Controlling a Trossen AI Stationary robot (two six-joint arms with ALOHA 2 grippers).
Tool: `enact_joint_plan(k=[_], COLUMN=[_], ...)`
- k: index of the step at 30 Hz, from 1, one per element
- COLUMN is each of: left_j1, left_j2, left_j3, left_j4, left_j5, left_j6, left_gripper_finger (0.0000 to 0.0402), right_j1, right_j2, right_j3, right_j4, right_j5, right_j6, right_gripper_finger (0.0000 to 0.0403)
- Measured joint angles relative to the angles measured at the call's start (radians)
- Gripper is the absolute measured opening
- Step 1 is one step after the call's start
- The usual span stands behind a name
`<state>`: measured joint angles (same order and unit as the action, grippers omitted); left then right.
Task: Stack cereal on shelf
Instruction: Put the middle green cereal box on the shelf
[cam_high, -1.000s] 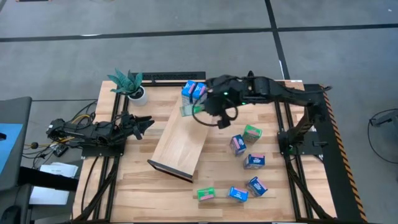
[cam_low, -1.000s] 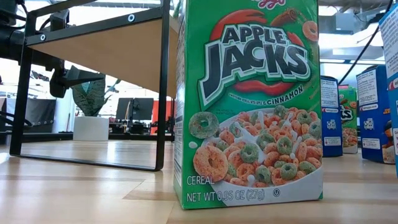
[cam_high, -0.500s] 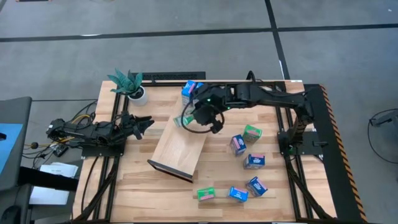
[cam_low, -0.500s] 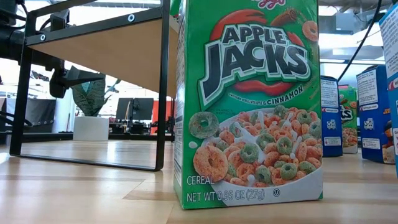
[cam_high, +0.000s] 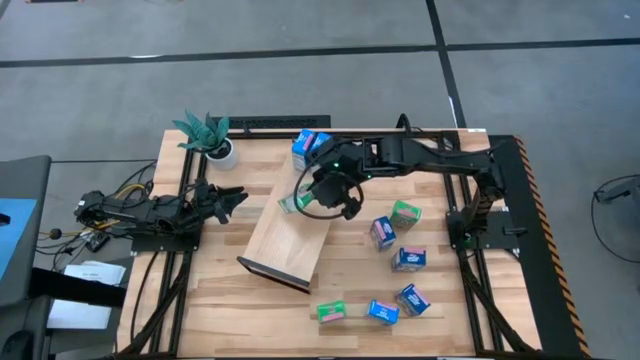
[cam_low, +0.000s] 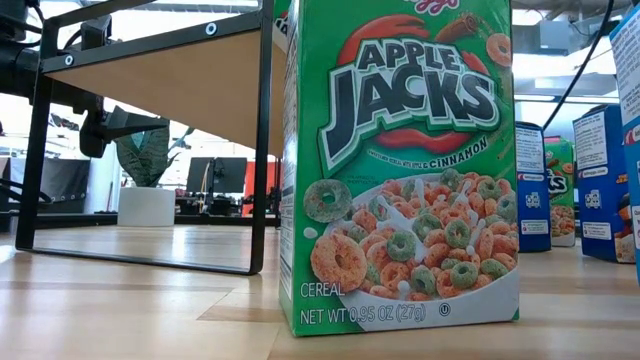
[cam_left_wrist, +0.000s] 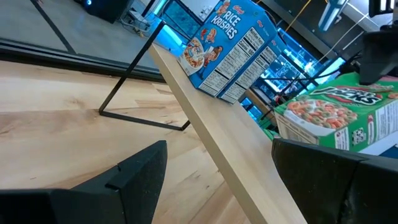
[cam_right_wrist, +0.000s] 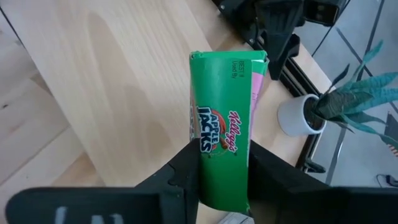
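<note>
A green cereal box (cam_right_wrist: 225, 149) is pinched between the two dark fingers (cam_right_wrist: 186, 171) of the right gripper (cam_high: 322, 192), and it is held over the far end of the shelf (cam_high: 290, 225), just above the light-wood board. In the right wrist view the box is seen with a narrow printed face toward the camera, and to its right is the potted plant (cam_high: 208, 137) at the table's far left corner. Two blue boxes (cam_high: 310, 146) are already stood at the shelf's far end, just beside the held one; in the left wrist view one blue carton (cam_left_wrist: 227, 53) is seen upright on the board's edge with the green box (cam_left_wrist: 329, 118) close alongside.

The left gripper (cam_high: 228, 199) is parked near the table's left edge, its fingers (cam_left_wrist: 134, 180) spread wide, nothing between them.

Loose boxes are scattered on the table (cam_high: 220, 300) to the right of the shelf: a green one (cam_high: 405, 213), blue ones (cam_high: 384, 232) near it, and a green box (cam_high: 331, 312) at the near edge, seen huge in the low view (cam_low: 400, 165).
</note>
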<state>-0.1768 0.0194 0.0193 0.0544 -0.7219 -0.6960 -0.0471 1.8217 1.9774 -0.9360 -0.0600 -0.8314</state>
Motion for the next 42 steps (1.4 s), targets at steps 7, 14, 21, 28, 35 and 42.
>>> enact_joint_plan(k=[7, 14, 21, 28, 35, 42], left_j1=[0.0, 0.0, 0.0, 0.0, 0.0, 0.0], left_j2=[0.0, 0.0, 0.0, 0.0, 0.0, 0.0], left_j3=[0.0, 0.0, 0.0, 0.0, 0.0, 0.0], left_j4=[0.0, 0.0, 0.0, 0.0, 0.0, 0.0], left_j5=[0.0, 0.0, 0.0, 0.0, 0.0, 0.0], left_j6=[0.0, 0.0, -0.001, -0.004, -0.004, -0.006], left_gripper_finger=[0.028, 0.028, 0.028, 0.028, 0.028, 0.028], right_j1=[-0.001, -0.005, -0.008, -0.008, -0.008, 0.028], right_j2=[0.0, 0.0, 0.0, 0.0, 0.0, -0.08], right_j3=[0.0, 0.0, 0.0, 0.0, -0.001, -0.002], right_j4=[0.0, 0.0, 0.0, 0.005, 0.021, 0.072], right_j5=[0.001, 0.001, 0.002, 0.002, 0.037, 0.141], right_j6=[0.0, 0.001, 0.003, 0.003, 0.049, 0.203], right_gripper_finger=[0.0155, 0.0177, 0.0197, 0.02, 0.0199, 0.0196])
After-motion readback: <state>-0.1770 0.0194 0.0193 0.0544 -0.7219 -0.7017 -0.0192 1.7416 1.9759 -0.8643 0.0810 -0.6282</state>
